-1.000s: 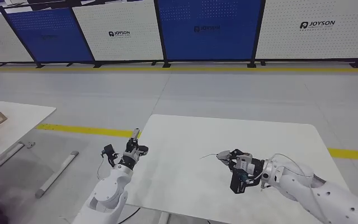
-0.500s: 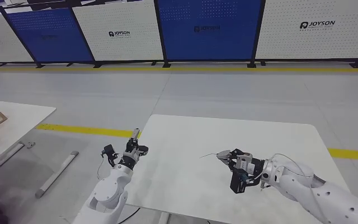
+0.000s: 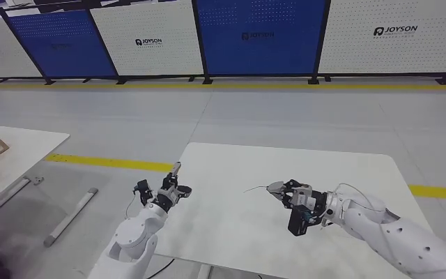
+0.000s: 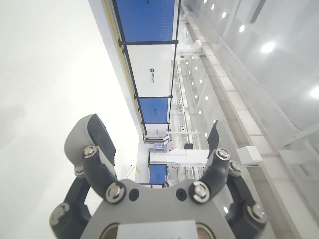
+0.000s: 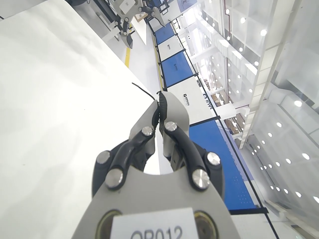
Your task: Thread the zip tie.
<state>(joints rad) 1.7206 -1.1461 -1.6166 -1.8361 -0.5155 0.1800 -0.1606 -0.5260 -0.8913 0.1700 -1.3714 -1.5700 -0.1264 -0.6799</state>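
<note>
Right gripper (image 3: 279, 190) is near the middle of the table (image 3: 230, 157), and I can see its jaws pinched tight on the zip tie (image 3: 255, 188). The tie's thin tail pokes out of the fingertips toward 9 o'clock. I can't tell whether its tip touches the top. At the table's 9 o'clock edge sits my left gripper (image 3: 179, 180), jaws spread wide with nothing between them. The two are well apart.
</note>
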